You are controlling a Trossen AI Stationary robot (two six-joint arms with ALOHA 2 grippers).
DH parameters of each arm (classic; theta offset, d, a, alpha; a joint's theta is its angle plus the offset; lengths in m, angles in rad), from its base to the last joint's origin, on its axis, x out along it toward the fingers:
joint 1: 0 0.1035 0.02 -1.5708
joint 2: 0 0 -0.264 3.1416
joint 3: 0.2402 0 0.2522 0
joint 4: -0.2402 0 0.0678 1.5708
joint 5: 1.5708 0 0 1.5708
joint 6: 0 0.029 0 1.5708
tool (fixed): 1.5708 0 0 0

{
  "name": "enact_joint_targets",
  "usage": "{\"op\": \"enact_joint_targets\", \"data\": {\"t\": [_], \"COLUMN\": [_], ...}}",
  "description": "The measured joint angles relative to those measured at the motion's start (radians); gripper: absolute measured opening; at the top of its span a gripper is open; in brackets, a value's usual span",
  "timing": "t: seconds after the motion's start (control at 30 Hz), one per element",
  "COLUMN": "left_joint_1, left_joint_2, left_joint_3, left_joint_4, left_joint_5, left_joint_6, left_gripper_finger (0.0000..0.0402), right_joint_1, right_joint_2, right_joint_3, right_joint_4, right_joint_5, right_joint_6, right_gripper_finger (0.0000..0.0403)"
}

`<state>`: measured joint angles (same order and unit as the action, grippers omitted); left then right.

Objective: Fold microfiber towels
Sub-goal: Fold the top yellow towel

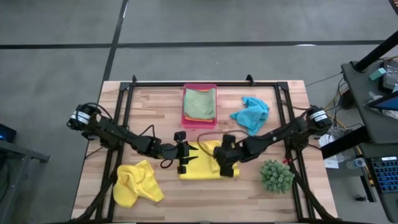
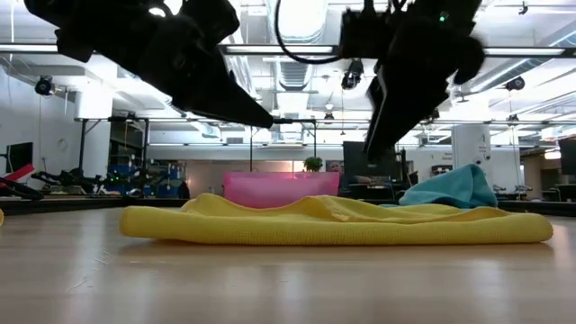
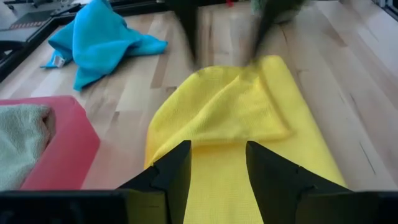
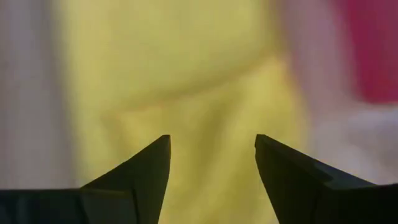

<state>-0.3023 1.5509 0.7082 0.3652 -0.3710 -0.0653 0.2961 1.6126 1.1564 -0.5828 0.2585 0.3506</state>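
A yellow towel (image 1: 202, 165) lies folded flat on the table's middle, and a top layer (image 3: 239, 102) is doubled over its right part. My left gripper (image 3: 217, 168) hovers open over the towel's left end (image 2: 162, 223), clear of the cloth. Open too, my right gripper (image 4: 211, 162) hangs above the towel's right part (image 2: 423, 216), pointing steeply down and touching nothing. A second yellow towel (image 1: 137, 182) lies crumpled at the near left. At the far right is a bunched turquoise towel (image 1: 250, 113). A light green towel (image 1: 199, 102) lies folded in the pink tray (image 1: 186, 119).
A spiky green plant (image 1: 276, 175) stands near the table's front right, close to my right arm. The pink tray sits at the far middle. A black frame (image 1: 124, 118) runs along the table's sides. Bare wood (image 1: 205, 199) lies in front of the folded towel.
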Motion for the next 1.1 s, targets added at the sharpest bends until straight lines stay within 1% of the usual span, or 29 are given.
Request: {"op": "enact_joint_targets", "data": {"t": [0.1, 0.23, 0.33, 0.4, 0.53, 0.67, 0.73, 0.93, 1.1], "left_joint_1": [0.000, 0.000, 0.000, 0.000, 0.000, 0.000, 0.000, 0.000, 0.000], "left_joint_2": [0.000, 0.000, 0.000, 0.000, 0.000, 0.000, 0.000, 0.000, 0.000], "left_joint_3": [-0.002, -0.002, -0.002, -0.002, -0.002, -0.002, -0.002, -0.002, -0.002], "left_joint_4": [-0.008, -0.008, -0.008, -0.008, -0.008, -0.008, -0.008, -0.008, -0.008], "left_joint_5": [0.000, 0.000, 0.000, 0.000, 0.000, 0.000, 0.000, 0.000, 0.000], "left_joint_6": [-0.003, -0.006, -0.006, -0.006, -0.006, -0.006, -0.006, -0.006, -0.005], "left_gripper_finger": [0.0138, 0.0138, 0.0138, 0.0138, 0.0138, 0.0138, 0.0138, 0.0138, 0.0138], "right_joint_1": [-0.038, -0.094, -0.134, -0.156, -0.177, -0.179, -0.180, -0.172, -0.142], "right_joint_2": [-0.035, -0.061, -0.071, -0.076, -0.089, -0.090, -0.090, -0.093, -0.093], "right_joint_3": [-0.013, -0.082, -0.153, -0.203, -0.296, -0.372, -0.399, -0.410, -0.389], "right_joint_4": [-0.070, -0.076, -0.070, -0.029, 0.093, 0.238, 0.323, 0.472, 0.494], "right_joint_5": [0.056, 0.050, 0.014, -0.023, -0.134, -0.177, -0.221, -0.313, -0.320], "right_joint_6": [0.002, -0.001, 0.016, 0.045, 0.086, 0.123, 0.124, 0.113, 0.113], "right_gripper_finger": [0.0215, 0.0202, 0.0192, 0.0187, 0.0181, 0.0176, 0.0171, 0.0141, 0.0121]}}
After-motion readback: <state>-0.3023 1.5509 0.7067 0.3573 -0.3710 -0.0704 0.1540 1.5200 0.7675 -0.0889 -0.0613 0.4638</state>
